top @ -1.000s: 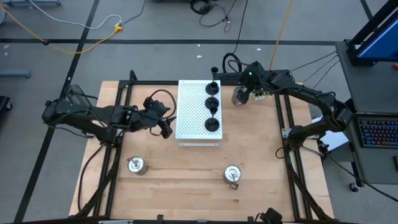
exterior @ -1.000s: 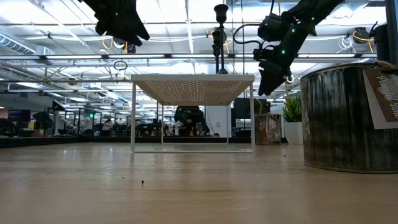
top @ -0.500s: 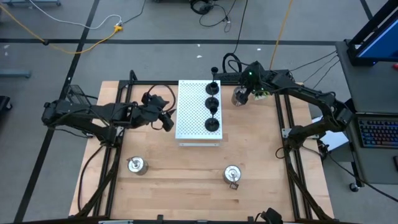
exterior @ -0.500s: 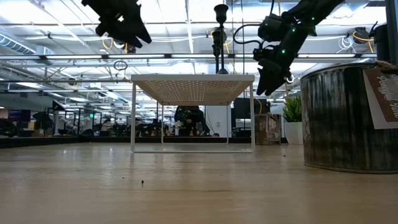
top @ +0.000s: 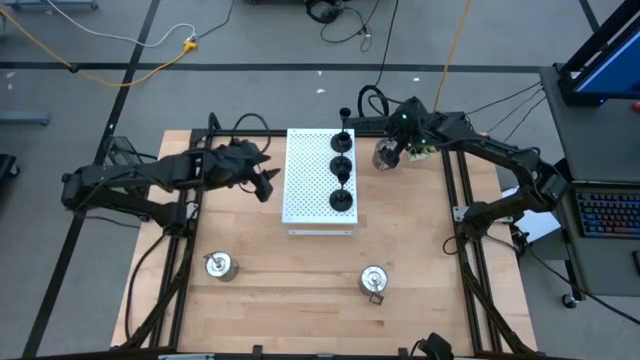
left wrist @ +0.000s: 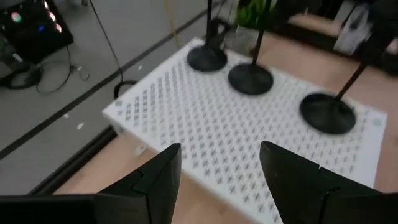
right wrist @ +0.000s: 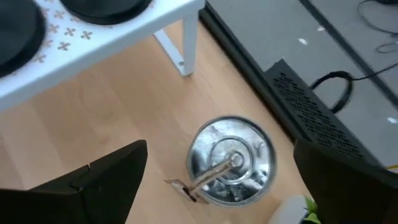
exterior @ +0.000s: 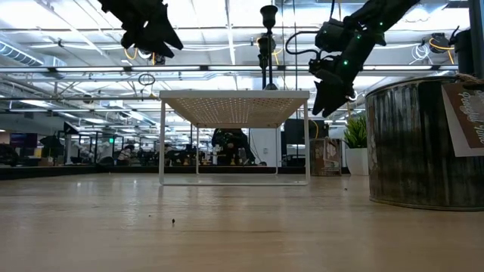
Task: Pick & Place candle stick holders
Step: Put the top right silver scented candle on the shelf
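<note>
**Both grippers empty, one at each side of the board**

Left to right:

- Left gripper (top: 268, 186): hangs in the air just off the left edge of the white board (top: 308, 180), pointed at it. Fingers (left wrist: 152, 180) parted with a clear gap, nothing between them. The wrist view looks past them onto the perforated top and the black bases.
- Silver holder (top: 219, 265): near left of the table (top: 290, 300), standing alone, well apart from both arms.
- Board: centre of the table, raised on legs. Three black holders (top: 341, 165) stand in a row along its right edge, near to far, upright, round bases flat on the top. In the left wrist view the same three show as (left wrist: 328, 112), (left wrist: 250, 79), (left wrist: 206, 58).
- Second silver holder (top: 374, 281): near side, right of centre, with a small tag at its base.
- Right gripper (top: 388, 152): above the third silver holder (right wrist: 229, 159), just right of the board's far right corner. Fingers (right wrist: 93, 180) spread wide to either side of it, not touching. That holder sits upright on the wood, next to the board leg.
- Green plant (top: 420, 150): just right of that holder.
</note>
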Tool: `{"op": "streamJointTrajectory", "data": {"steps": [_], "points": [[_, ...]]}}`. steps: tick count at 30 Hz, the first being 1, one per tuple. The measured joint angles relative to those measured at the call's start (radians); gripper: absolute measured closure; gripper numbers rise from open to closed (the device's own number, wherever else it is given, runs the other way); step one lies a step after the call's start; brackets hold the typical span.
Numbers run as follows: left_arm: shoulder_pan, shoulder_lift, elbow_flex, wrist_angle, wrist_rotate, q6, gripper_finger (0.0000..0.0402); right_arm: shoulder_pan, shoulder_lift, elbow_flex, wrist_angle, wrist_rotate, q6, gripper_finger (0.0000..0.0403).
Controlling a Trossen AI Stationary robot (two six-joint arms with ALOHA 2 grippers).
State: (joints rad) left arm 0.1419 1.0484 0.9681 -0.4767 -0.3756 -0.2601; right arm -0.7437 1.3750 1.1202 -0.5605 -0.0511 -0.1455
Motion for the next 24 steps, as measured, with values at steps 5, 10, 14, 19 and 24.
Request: {"op": "streamJointTrajectory", "data": {"steps": [5, 10, 14, 19, 24], "points": [[0.002, -0.096, -0.206, 0.296, 0.054, 0.021, 0.0176, -0.024, 0.0, 0.0, 0.007, -0.031, 0.002, 0.0003], [0.002, -0.23, -0.386, 0.426, 0.06, -0.039, 0.0176, -0.043, 0.0, 0.0, 0.011, -0.033, 0.004, 0.0003], [0.002, -0.322, -0.477, 0.49, 0.051, -0.045, 0.0176, -0.043, 0.0, 0.0, 0.011, -0.033, 0.035, 0.0003], [0.002, -0.388, -0.534, 0.496, 0.031, -0.069, 0.0176, -0.043, 0.02, 0.0, 0.002, -0.033, 0.07, 0.0003], [0.002, -0.397, -0.55, 0.493, 0.033, -0.088, 0.0176, -0.043, 0.068, 0.0, 0.013, -0.025, 0.052, 0.0003]]}}
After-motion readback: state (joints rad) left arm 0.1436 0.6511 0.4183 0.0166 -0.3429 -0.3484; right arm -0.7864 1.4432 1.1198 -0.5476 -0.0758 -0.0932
